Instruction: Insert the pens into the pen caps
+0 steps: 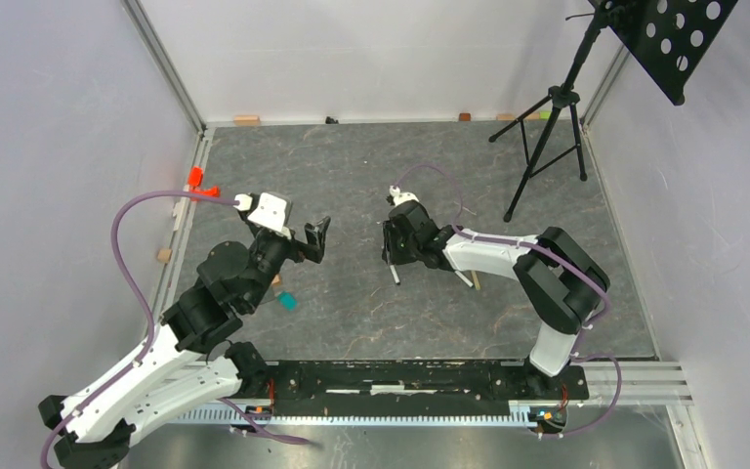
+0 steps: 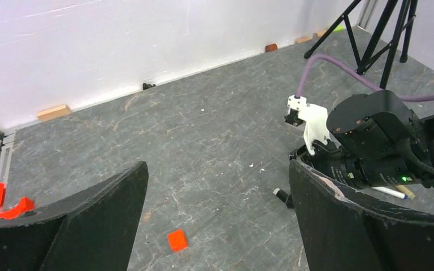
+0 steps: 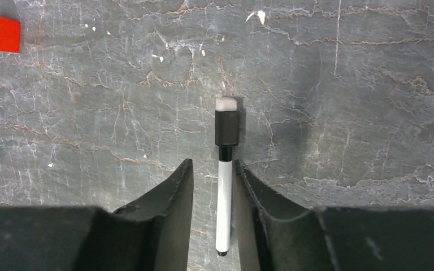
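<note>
Pen [image 3: 224, 209] lies flat on the tabletop [image 3: 344, 84], its black cap [image 3: 227, 129] seated and pointing to 12 o'clock in the right wrist view. The right tool [image 3: 213, 166] straddles the barrel, fingers slightly apart and not clamping. This pen is judged complete. The right arm reaches low toward 9 o'clock. The left tool [image 2: 217, 175] hangs raised at 9 o'clock of the right one, wide apart and empty, probably standing clear.

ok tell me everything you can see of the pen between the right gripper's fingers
The pen has a slim white barrel, plastic by its look, with a black cap with a pale end fitted on its far end. It lies flat on the grey table between the parted fingers of the right gripper, with a clear gap on one side and close against the other.
</note>
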`<state>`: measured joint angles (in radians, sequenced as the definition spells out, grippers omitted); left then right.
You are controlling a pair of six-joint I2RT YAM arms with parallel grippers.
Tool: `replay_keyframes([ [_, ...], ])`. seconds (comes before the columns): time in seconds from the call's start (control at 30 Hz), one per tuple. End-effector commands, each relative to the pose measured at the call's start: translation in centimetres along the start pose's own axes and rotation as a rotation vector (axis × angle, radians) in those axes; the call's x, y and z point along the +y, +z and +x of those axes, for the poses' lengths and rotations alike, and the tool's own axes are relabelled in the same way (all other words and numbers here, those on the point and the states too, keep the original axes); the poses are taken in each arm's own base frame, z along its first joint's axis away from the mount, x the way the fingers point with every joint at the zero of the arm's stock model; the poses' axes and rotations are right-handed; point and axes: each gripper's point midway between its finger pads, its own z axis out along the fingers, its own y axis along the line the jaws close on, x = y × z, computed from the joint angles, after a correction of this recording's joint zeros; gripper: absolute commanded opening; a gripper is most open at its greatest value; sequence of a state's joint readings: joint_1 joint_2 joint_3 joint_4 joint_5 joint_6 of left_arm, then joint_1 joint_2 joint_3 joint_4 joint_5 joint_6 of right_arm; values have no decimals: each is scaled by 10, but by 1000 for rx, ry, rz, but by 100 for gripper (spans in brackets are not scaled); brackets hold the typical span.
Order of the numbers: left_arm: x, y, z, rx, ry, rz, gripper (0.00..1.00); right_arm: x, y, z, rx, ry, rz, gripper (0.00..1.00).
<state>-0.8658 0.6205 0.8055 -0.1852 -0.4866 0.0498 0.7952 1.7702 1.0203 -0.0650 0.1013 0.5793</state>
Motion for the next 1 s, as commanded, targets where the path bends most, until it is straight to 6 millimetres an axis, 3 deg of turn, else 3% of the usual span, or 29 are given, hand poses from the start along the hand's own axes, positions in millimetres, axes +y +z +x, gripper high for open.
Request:
replay_keyframes([
  [0.0,6,-1,-10,-36,6,-24,100,13,5,-11,-40,43,-86,39],
  [0.1,5,-1,-10,-34,9,-21,100,11,6,-10,-38,46,-78,43],
  [0.27,5,-1,-9,-29,12,-20,100,16,-4,-20,-73,20,-108,63],
  [0.43,4,2,-5,-16,24,-19,100,25,-43,-57,-226,-46,-159,96],
  [0.7,-1,4,1,0,42,2,100,18,-144,-115,-581,-106,-170,98],
  [0.83,-3,6,3,13,48,10,100,-4,-187,-117,-779,-57,-159,98],
  [0.97,-4,7,5,19,53,10,100,-22,-208,-105,-861,-27,-147,98],
])
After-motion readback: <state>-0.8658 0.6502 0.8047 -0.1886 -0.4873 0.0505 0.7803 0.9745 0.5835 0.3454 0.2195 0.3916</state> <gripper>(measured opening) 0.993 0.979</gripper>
